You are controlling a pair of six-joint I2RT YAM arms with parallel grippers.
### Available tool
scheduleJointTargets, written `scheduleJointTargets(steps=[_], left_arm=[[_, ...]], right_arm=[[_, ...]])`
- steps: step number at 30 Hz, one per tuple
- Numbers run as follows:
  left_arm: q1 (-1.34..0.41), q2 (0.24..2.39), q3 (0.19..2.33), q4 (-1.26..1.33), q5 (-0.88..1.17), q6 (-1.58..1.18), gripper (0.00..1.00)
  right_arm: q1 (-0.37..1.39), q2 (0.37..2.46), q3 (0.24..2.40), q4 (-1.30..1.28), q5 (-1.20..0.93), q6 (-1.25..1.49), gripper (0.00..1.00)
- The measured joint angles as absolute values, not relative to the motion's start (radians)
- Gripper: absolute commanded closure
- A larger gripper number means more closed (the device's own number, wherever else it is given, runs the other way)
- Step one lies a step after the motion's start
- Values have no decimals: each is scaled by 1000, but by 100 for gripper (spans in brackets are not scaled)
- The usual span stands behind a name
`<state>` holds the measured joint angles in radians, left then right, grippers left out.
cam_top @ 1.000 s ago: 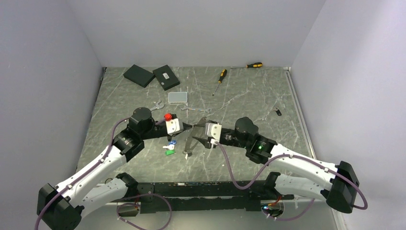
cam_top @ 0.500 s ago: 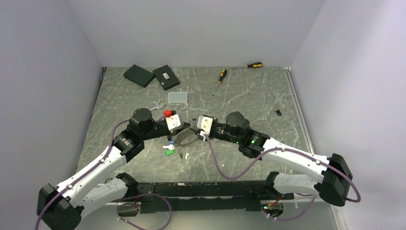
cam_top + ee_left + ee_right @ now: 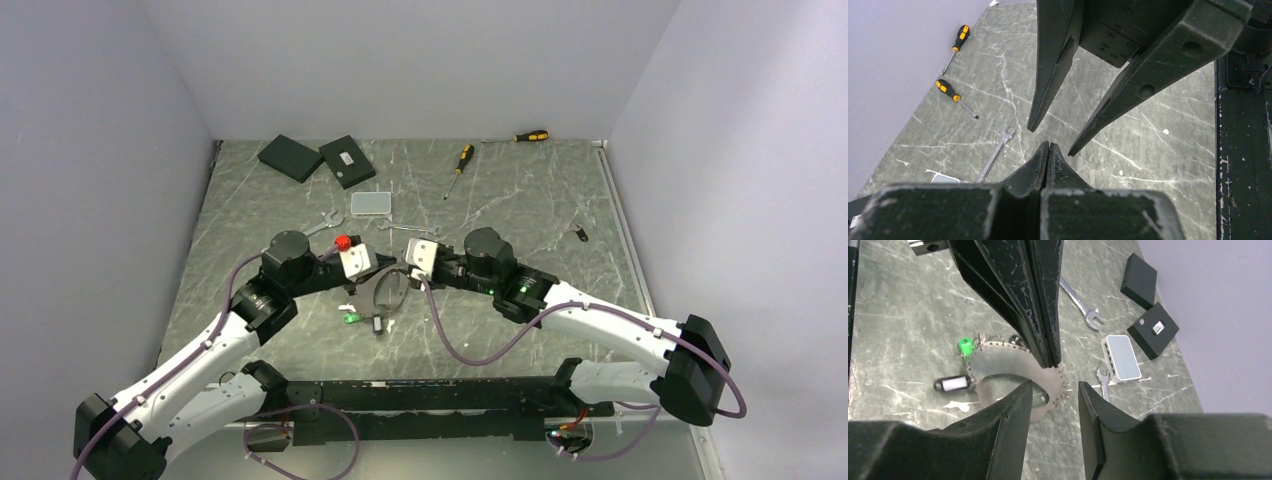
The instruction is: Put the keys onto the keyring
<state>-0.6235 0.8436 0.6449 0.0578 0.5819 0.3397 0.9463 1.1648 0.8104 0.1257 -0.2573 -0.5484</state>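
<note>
Two screwdrivers (image 3: 459, 162), two spanners (image 3: 322, 222), two black boxes (image 3: 291, 157), one pale box (image 3: 371, 203), one keyring (image 3: 1013, 365); keys (image 3: 353, 318) too small to count.

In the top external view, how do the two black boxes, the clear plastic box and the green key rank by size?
Plain black box and labelled black box: largest, too alike to rank.
Then the clear plastic box.
Green key: smallest.
</note>
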Motion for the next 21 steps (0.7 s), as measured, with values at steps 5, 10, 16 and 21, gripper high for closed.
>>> scheduleJointTargets(steps=[5, 10, 16, 21], left_arm=[[-624, 841, 643, 53, 574, 355, 100], [-624, 828, 632, 35, 482, 356, 52], [-637, 834, 607, 1, 173, 230, 7], [-640, 876, 682, -157, -155, 48, 3]], right_arm=[[932, 1165, 810, 105, -262, -532, 52], [925, 1166, 796, 124, -236, -472, 37], [925, 1261, 764, 200, -212, -319, 29], [925, 1428, 799, 201, -268, -242, 35]])
